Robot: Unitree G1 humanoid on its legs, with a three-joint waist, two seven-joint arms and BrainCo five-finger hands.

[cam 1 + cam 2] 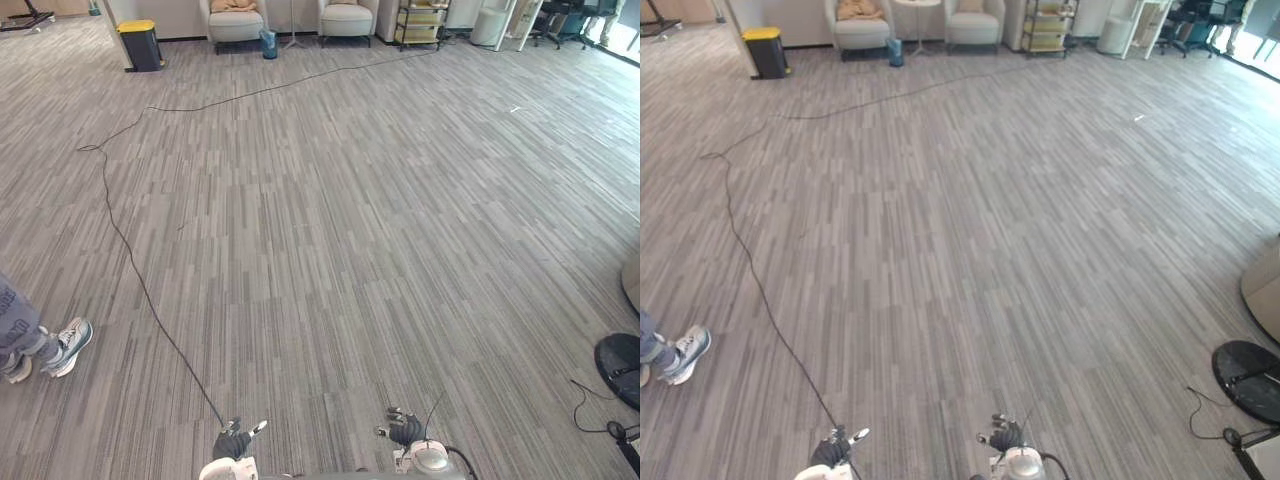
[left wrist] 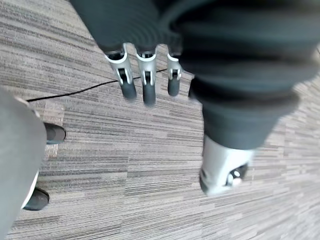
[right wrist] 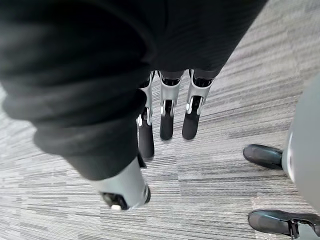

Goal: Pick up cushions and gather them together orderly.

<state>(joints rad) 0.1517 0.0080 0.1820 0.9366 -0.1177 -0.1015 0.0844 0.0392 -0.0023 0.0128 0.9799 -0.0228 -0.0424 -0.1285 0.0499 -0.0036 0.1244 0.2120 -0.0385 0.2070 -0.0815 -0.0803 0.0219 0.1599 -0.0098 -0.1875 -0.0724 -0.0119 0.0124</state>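
A tan cushion (image 1: 233,5) lies on the seat of the left pale armchair (image 1: 237,24) against the far wall, a long way across the grey carpet. A second pale armchair (image 1: 347,19) stands to its right; what lies on it is too small to tell. My left hand (image 1: 232,443) and right hand (image 1: 405,430) hang low at the near edge of the eye views, over bare carpet. In the left wrist view the left hand's fingers (image 2: 145,80) are straight and hold nothing. The right hand's fingers (image 3: 167,115) are straight too, and nothing is in them.
A person's shoes (image 1: 60,350) stand on the carpet at my near left. A black bin with a yellow lid (image 1: 140,45) and a small blue bin (image 1: 268,42) stand near the chairs, with a shelf rack (image 1: 420,22) further right. A round black base (image 1: 620,365) lies at my right.
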